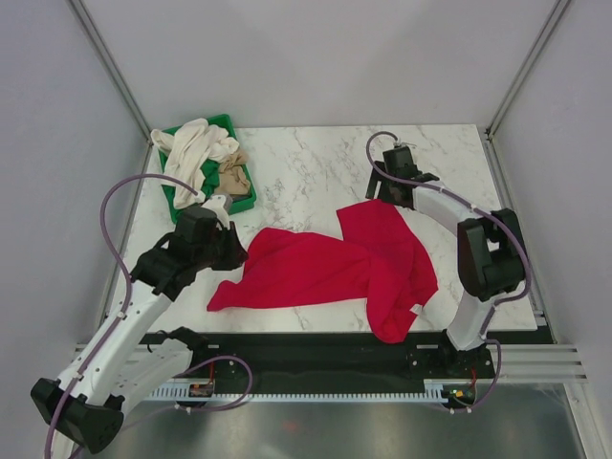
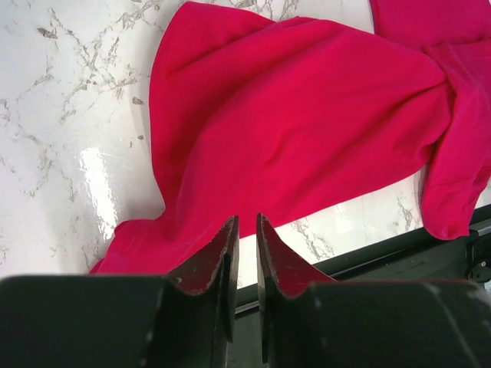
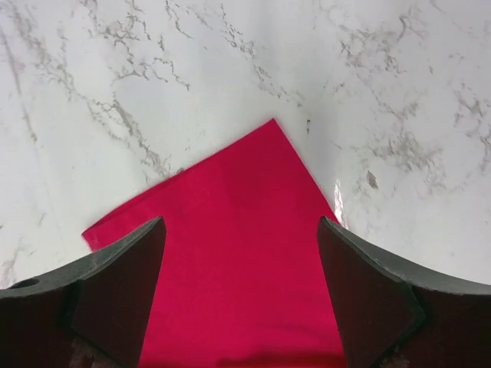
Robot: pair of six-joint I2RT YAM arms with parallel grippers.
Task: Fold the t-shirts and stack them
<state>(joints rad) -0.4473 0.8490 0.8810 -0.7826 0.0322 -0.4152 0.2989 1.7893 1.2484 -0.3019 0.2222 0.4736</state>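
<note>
A large crimson-red t-shirt (image 1: 335, 263) lies crumpled across the middle and right of the marble table, its small white tag (image 1: 418, 308) near the front edge. My left gripper (image 1: 232, 247) hovers at the shirt's upper left edge. In the left wrist view, the left gripper (image 2: 245, 218) has its jaws almost together with nothing between them, and the red cloth (image 2: 307, 115) lies just beyond them. My right gripper (image 1: 382, 191) is open over the shirt's far corner. In the right wrist view, the right gripper (image 3: 242, 222) has its jaws spread either side of that corner (image 3: 230, 291).
A green tray (image 1: 225, 122) stands at the back left. It holds a cream-white shirt (image 1: 196, 143) that spills over its rim and a tan one (image 1: 234, 172). Bare marble (image 1: 316, 163) shows behind the red shirt. The table's front edge meets a black rail.
</note>
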